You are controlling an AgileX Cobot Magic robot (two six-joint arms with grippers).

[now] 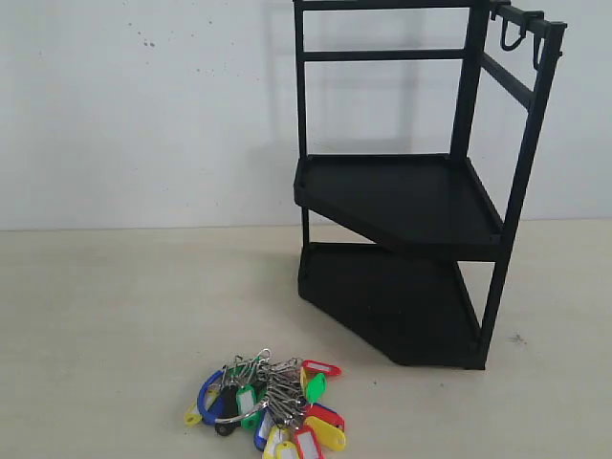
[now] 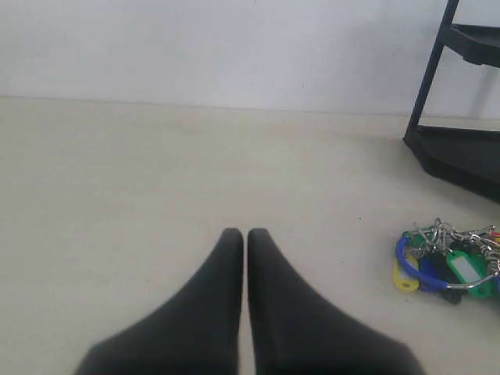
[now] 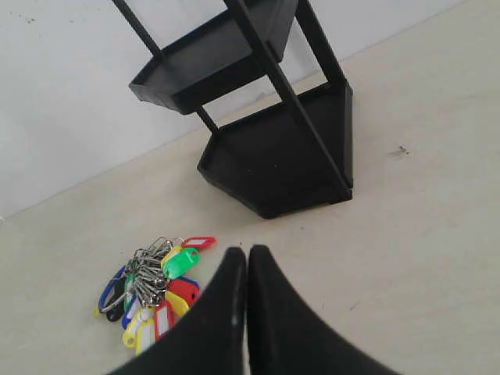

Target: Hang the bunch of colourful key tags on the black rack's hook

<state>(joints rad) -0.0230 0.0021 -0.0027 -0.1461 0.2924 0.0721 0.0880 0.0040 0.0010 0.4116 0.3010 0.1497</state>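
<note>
Resting on a pale beige worktop (image 1: 115, 316) before a plain white wall (image 1: 143, 115): colourful key tag bunch (image 1: 268, 406), near the black rack (image 1: 402, 196), hook (image 1: 510, 46) up top. Left jaws and right jaws closed, empty.

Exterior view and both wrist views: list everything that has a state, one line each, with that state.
Colourful plastic key tag bunch: lying loose on the cream table, not hung, ungripped.
Tall black metal two-tier rack: upright on the table.
Thin black J-shaped hook: hanging from the rack's top bar, nothing on it.
Left gripper: shut, holding nothing.
Right gripper: shut, holding nothing.
</note>
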